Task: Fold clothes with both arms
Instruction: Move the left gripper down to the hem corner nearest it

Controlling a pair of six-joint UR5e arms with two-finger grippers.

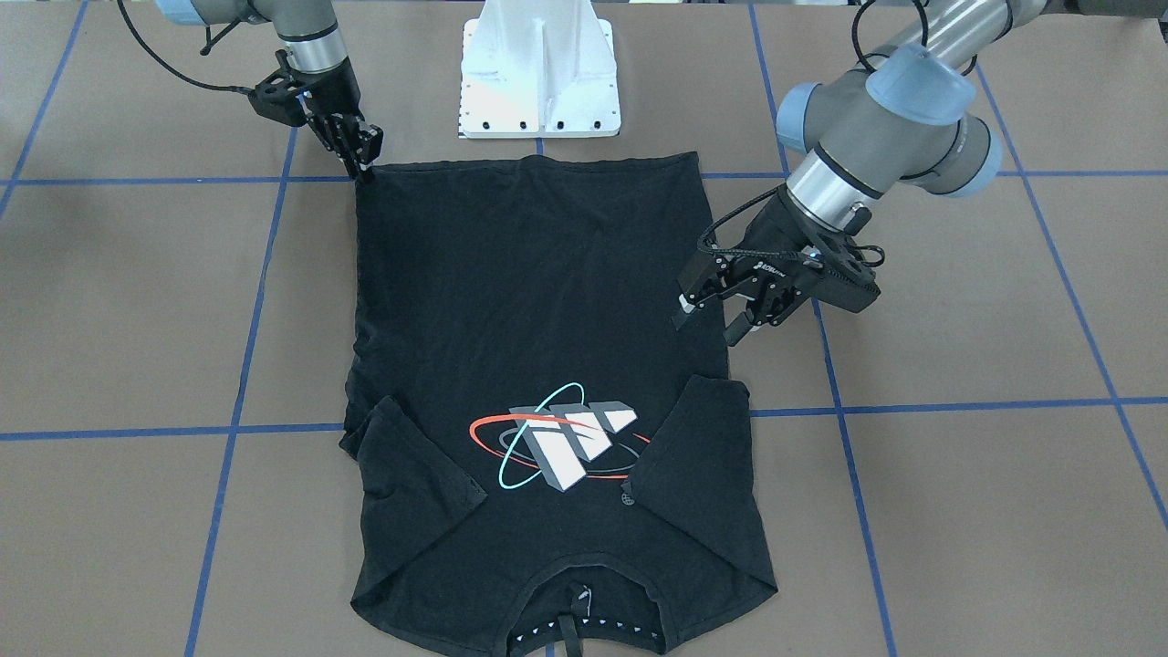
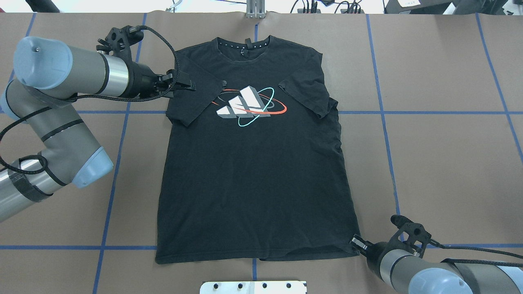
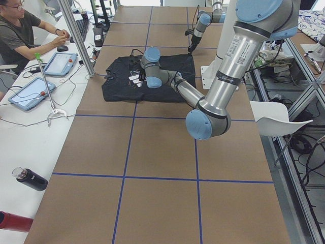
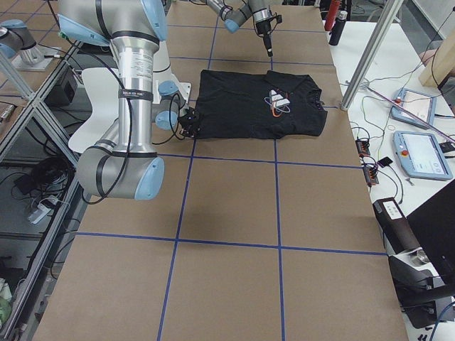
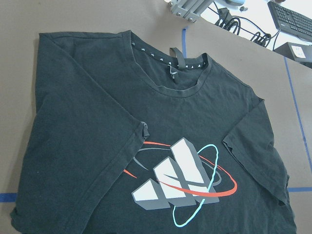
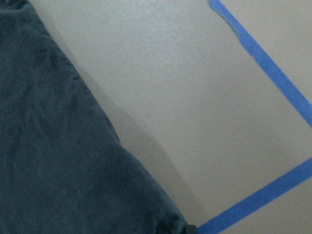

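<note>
The black T-shirt [image 1: 538, 301] lies flat and face up on the brown table, collar away from me, both short sleeves folded in beside the white-grey print [image 2: 245, 107]. It also shows in the left wrist view [image 5: 97, 122] and the right wrist view [image 6: 48, 146]. My left gripper [image 1: 707, 321] is open and empty, high above the shirt's side edge by the folded sleeve [image 2: 192, 94]. My right gripper [image 1: 363, 162] is down at the near hem corner [image 2: 351, 249], its fingertips closing on the cloth. The corner still lies on the table.
The white pedestal base [image 1: 538, 82] stands just behind the hem. Blue tape lines [image 2: 384, 112] cross the table. In the exterior left view an operator [image 3: 20, 30] sits at a side bench with tablets [image 3: 30, 94] and a bottle [image 3: 30, 179].
</note>
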